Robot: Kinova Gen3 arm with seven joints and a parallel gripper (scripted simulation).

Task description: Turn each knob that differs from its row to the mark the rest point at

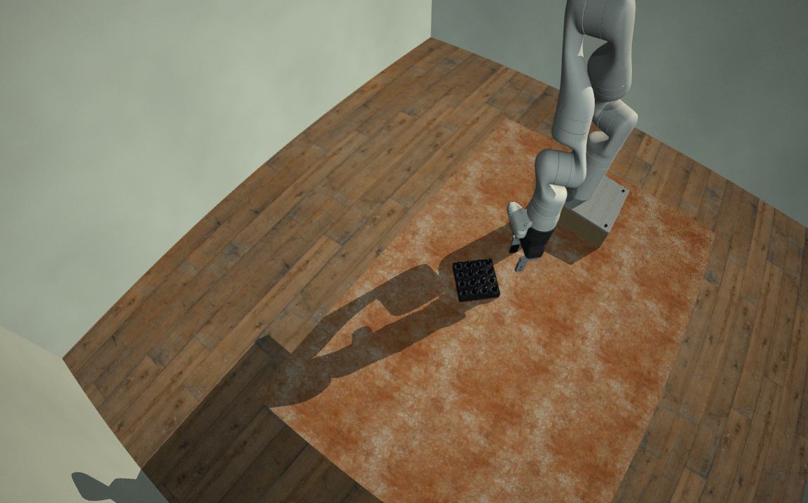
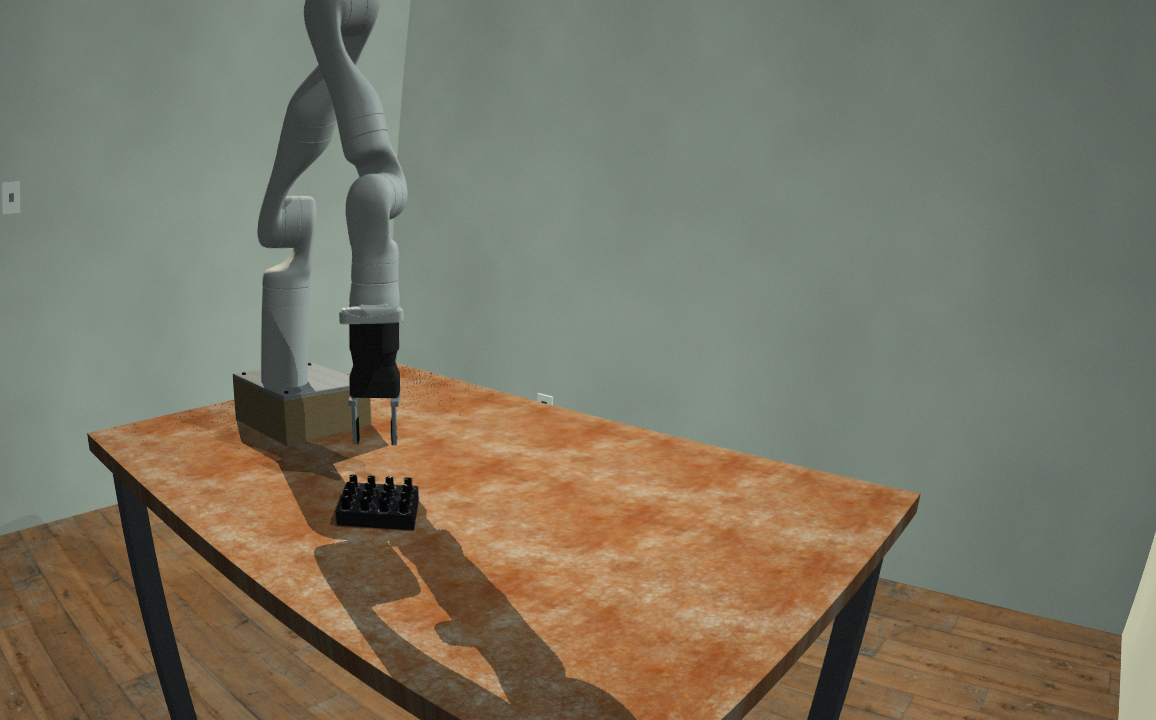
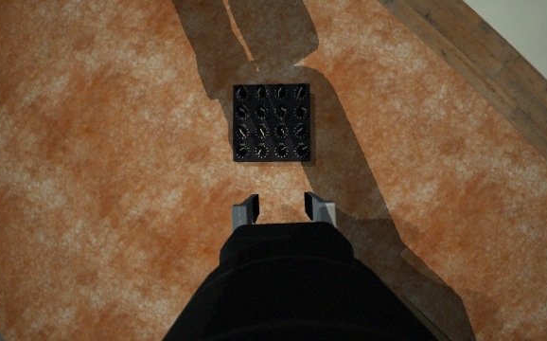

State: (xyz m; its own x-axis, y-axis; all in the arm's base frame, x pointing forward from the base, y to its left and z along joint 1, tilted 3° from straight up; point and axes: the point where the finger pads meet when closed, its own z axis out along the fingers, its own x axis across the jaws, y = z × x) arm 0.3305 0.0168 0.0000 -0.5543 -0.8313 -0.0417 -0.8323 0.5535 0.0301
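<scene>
The arm folds down from its base block (image 2: 253,404), wrist vertical, gripper (image 2: 373,433) hanging above the surface (image 2: 654,501) between block and knob box (image 2: 377,503). Its fingers stand wide apart, empty. Knob positions look too small to read.

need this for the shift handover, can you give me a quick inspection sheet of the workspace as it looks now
surface: rust-orange mottled table on dark legs; the arm's shadow falls across it.
job's things: black knob box with a four-by-four grid of knobs, standing flat on the table; pointer lines too small to read reliably, socket side not visible.
clutter: nothing seen.
grippers: gripper open, holding nothing, pointing down, hanging above the table between the knob box and the arm's base block, not over the box.
cables: nothing seen.
surroundings: grey-green walls, wooden plank floor, a wall plate and a low outlet.
</scene>
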